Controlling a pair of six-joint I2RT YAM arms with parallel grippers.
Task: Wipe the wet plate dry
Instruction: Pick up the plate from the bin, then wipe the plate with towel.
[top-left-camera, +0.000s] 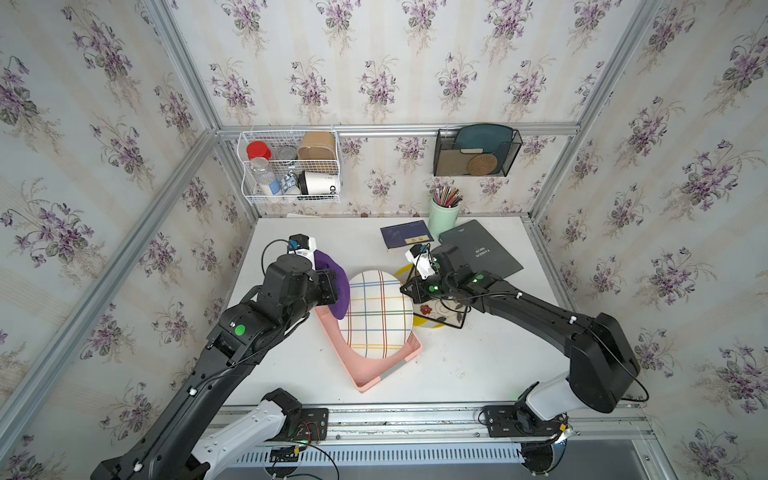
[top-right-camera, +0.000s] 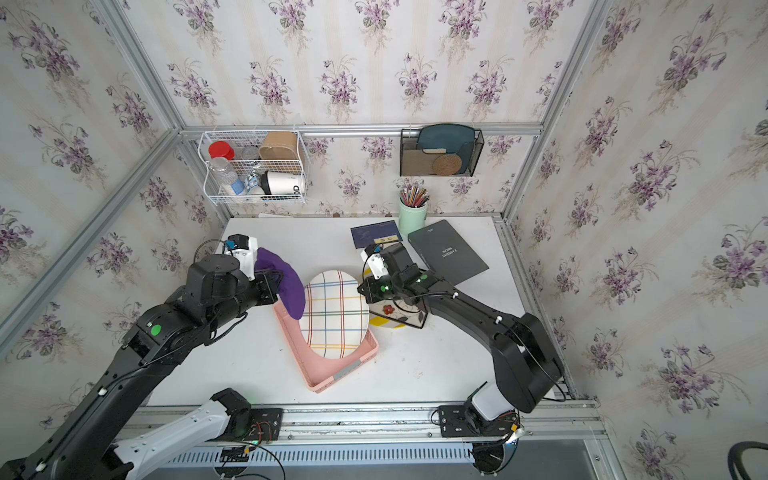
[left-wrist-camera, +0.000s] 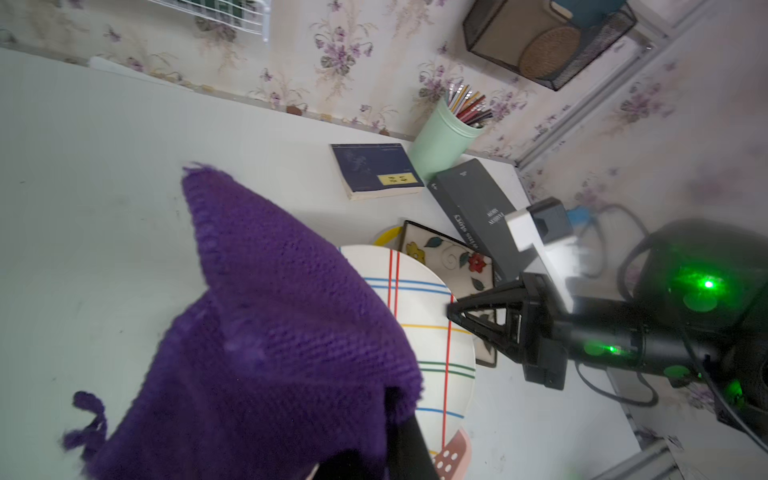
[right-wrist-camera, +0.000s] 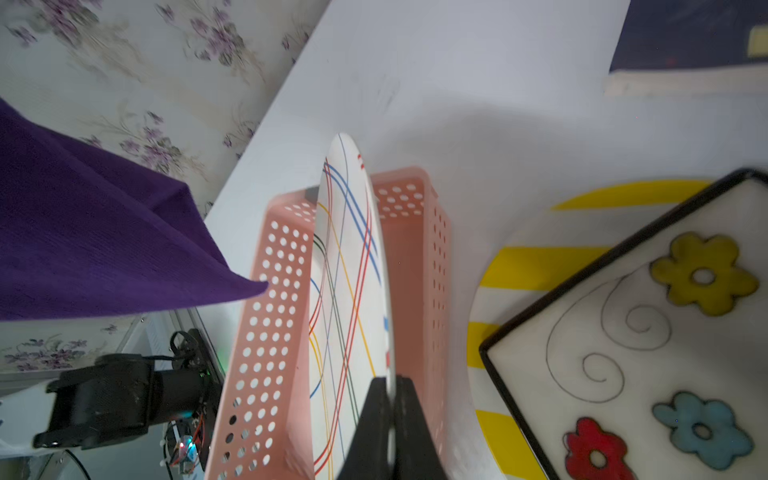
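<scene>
Counting one plate (top-left-camera: 380, 316), one cloth (top-left-camera: 334, 278), apparently both gripped.

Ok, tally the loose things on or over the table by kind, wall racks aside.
Plates: 3 (plaid plate, yellow-striped plate, square floral plate)
Books: 2 (blue book, grey book)
Baskets: 1 (pink basket)
Cups: 1 (pencil cup)
Cloths: 1 (purple cloth)
Total: 8

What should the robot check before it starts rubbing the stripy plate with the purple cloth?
1. Right gripper shut on the rim of the round white plate with coloured stripes: ok.
2. Plate held above the pink perforated plastic basket: ok.
3. Left gripper holding the purple knitted cloth: ok.
4. Cloth touching plate: not ok, a gap shows.
5. Plate wet: cannot tell.
</scene>
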